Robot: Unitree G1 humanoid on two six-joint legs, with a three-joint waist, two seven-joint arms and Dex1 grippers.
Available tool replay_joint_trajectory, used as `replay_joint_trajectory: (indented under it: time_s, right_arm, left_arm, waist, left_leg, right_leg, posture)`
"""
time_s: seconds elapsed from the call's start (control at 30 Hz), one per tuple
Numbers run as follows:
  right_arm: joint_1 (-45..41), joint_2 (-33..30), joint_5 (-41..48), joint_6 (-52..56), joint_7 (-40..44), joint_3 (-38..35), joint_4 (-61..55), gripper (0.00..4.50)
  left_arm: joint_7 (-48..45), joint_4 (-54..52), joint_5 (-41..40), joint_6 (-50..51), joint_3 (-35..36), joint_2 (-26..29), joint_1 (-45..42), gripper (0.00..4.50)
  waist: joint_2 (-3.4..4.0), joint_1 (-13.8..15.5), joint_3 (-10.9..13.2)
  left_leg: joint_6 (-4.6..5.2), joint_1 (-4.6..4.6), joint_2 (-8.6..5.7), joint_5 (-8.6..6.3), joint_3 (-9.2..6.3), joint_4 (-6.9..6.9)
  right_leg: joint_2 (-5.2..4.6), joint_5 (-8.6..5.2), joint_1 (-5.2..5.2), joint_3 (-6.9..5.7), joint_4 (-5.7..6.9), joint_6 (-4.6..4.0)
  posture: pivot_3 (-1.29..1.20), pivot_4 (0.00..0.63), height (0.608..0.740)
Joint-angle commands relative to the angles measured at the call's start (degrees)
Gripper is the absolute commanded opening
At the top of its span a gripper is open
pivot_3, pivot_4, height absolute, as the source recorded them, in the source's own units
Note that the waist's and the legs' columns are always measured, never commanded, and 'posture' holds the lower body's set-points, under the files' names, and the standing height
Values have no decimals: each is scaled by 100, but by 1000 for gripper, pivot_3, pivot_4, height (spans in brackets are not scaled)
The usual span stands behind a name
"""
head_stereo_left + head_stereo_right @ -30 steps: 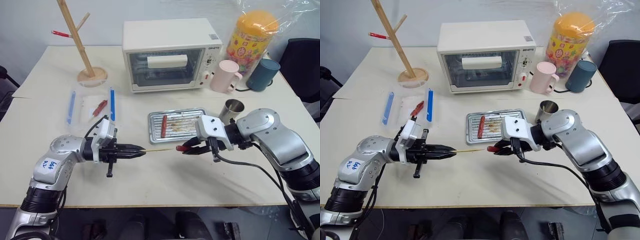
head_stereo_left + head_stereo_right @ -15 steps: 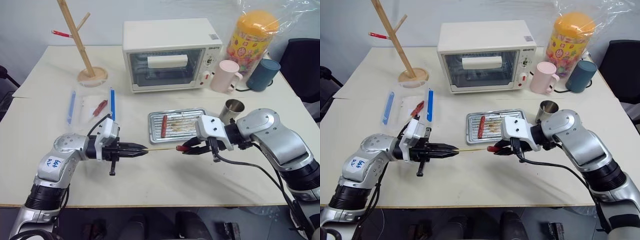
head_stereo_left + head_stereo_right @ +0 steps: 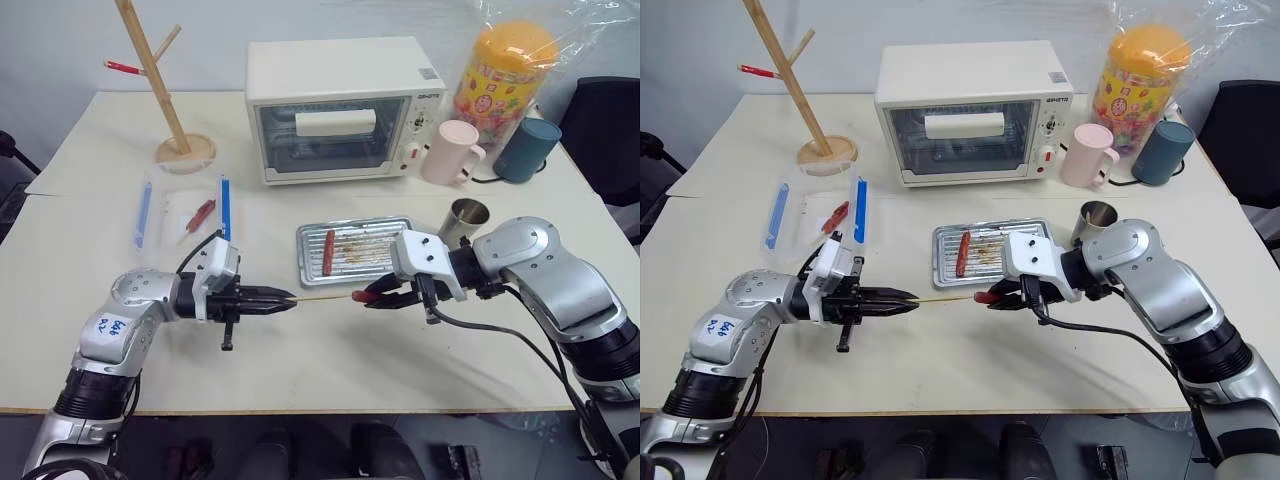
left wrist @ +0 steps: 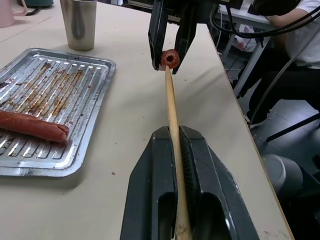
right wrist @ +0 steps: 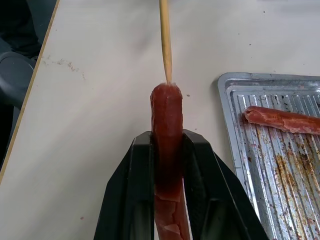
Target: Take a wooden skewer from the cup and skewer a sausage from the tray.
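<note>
My left gripper is shut on the wooden skewer, which it holds level just above the table, pointing right. My right gripper faces it, shut on a reddish-brown sausage. The skewer's pointed tip is at the lower edge of the sausage's end. Just behind them lies the silver tray with a second sausage on its left side. The steel cup stands to the right of the tray, behind my right wrist.
A white toaster oven stands at the back, with a pink mug, a teal mug and a bagged yellow jar to its right. A wooden branched stand and a clear blue-edged container are at left. A seated person is beyond the table edge.
My left forearm has shifted slightly. My left gripper and the skewer have moved slightly right, toward the sausage; my right gripper and the sausage stay where they were.
</note>
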Motion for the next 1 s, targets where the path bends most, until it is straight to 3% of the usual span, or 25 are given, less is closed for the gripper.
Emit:
replay_joint_trajectory:
  time_s: [0.03, 0.57, 1.0]
  right_arm:
    - [17, -15, 49, 8, -7, -44, -230, 763]
    - [22, -51, 29, 40, 19, -10, -201, 763]
    - [-6, -59, 14, 64, 45, -3, -190, 763]
  left_arm:
    - [2, -113, -20, -84, 19, -29, -99, 0]
    - [-253, 17, -151, -44, 251, 210, -159, 0]
    - [-234, -21, -67, -9, 16, 57, -340, 0]
  waist:
    - [0, 0, 0]
    - [0, 0, 0]
    - [0, -8, 0]
  left_leg:
    - [0, 0, 0, 0, 0, 0]
    - [0, 0, 0, 0, 0, 0]
    - [0, 0, 0, 0, 0, 1]
  right_leg:
    - [0, 0, 0, 0, 0, 0]
    - [0, 0, 0, -1, 1, 0]
    - [1, 0, 0, 0, 4, 0]
  posture:
    - [0, 150, 740]
    - [0, 150, 740]
    - [0, 150, 740]
